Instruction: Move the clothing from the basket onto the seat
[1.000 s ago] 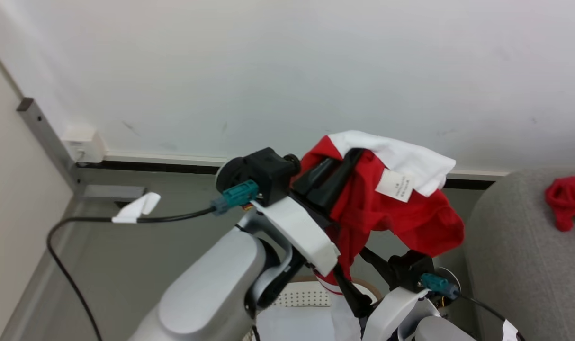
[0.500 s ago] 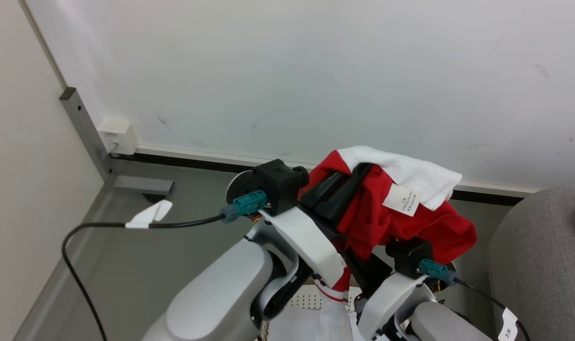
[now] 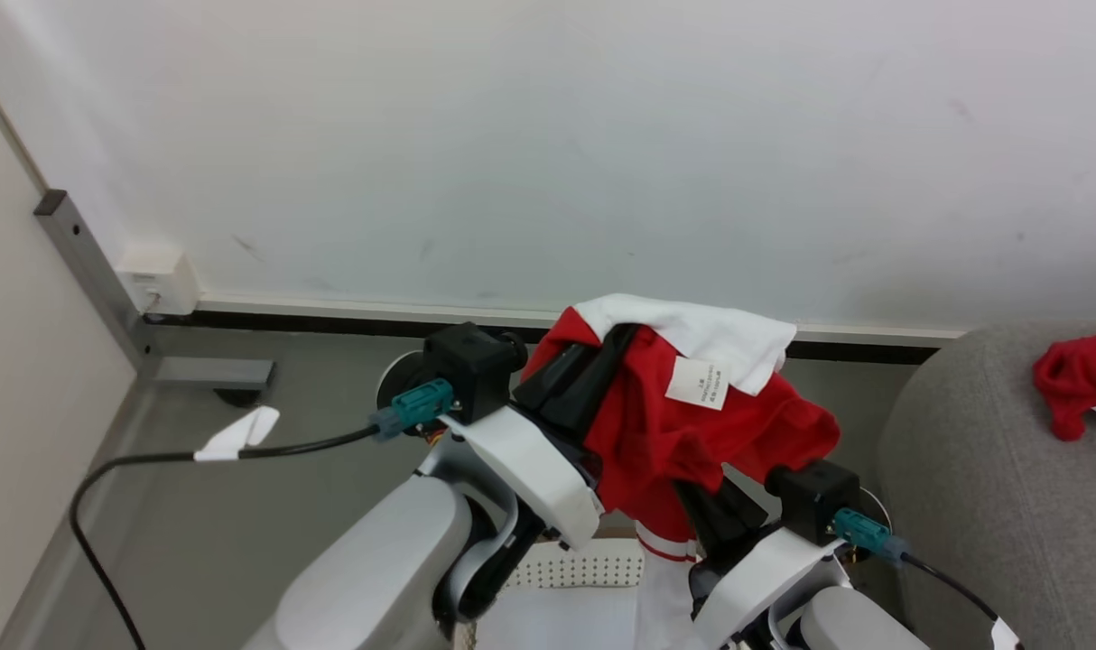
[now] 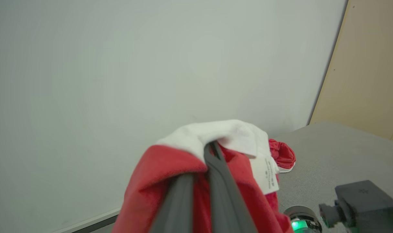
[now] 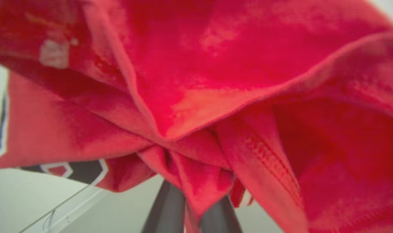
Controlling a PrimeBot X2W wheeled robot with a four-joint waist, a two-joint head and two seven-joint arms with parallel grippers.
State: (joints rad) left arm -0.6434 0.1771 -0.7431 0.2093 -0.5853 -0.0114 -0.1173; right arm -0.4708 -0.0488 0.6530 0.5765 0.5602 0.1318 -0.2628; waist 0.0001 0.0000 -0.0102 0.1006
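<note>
White wall (image 3: pixel 548 135), grey floor (image 3: pixel 241 506), seat (image 3: pixel 981 469); left gripper (image 4: pixel 210 149) clamps jersey (image 3: pixel 674 442), right gripper (image 5: pixel 190 207) apparently too

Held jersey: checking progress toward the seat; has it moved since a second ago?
Yes. Against the baseboard, the jersey sits lower and further left, away from the seat.

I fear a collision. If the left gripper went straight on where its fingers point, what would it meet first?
The left gripper grips the red jersey; beyond that, probably the white wall, though depth is unclear.
</note>
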